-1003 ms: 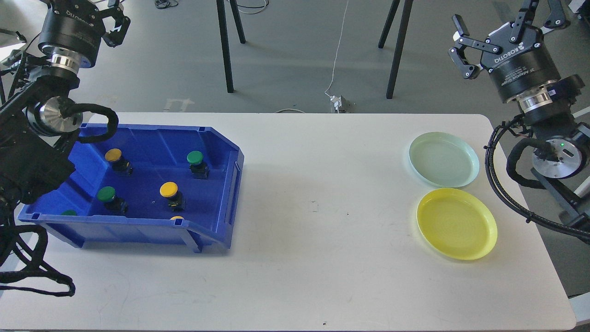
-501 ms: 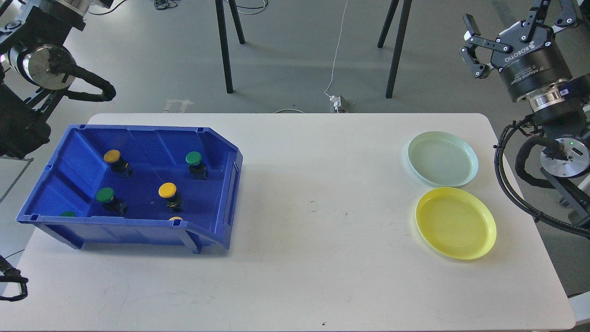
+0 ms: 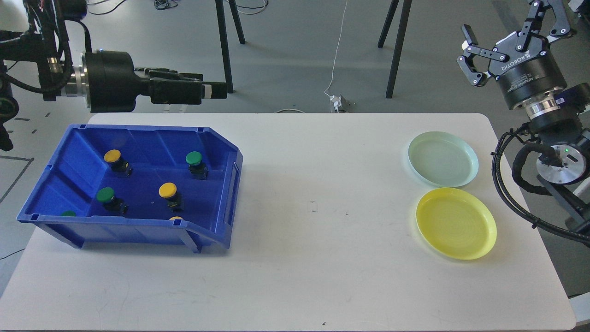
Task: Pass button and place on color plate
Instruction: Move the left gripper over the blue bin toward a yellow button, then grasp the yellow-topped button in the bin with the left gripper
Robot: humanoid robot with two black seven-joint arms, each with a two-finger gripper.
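Both grippers hold nothing. One of them, the left gripper (image 3: 214, 91), sticks out sideways above the far edge of the blue bin (image 3: 221, 193). Its two fingers lie flat and close together, seen from the side, so I cannot tell if it is open or closed. On the other side, the right gripper (image 3: 507, 23) is up high past the table's right end, and its fingers are spread wide apart.

Six buttons sit in the blue bin, on the left part of the white table (image 3: 313, 258). Three have yellow caps and three have green caps. Each cap is round and flat, on top of a small black body. One yellow button (image 3: 113, 157) is at the back left. One green button (image 3: 194, 159) is at the back right. Another green button (image 3: 106, 195) is at the front left, and another yellow button (image 3: 168, 190) is near the middle. A green cap (image 3: 69, 213) and a yellow cap (image 3: 175, 218) just peek over the bin's front wall.

Two round plates lie on the right side of the table, just beside each other. The pale green plate (image 3: 443, 159) is farther back. The yellow plate (image 3: 456, 223) is closer to the front. Both plates have nothing on them.
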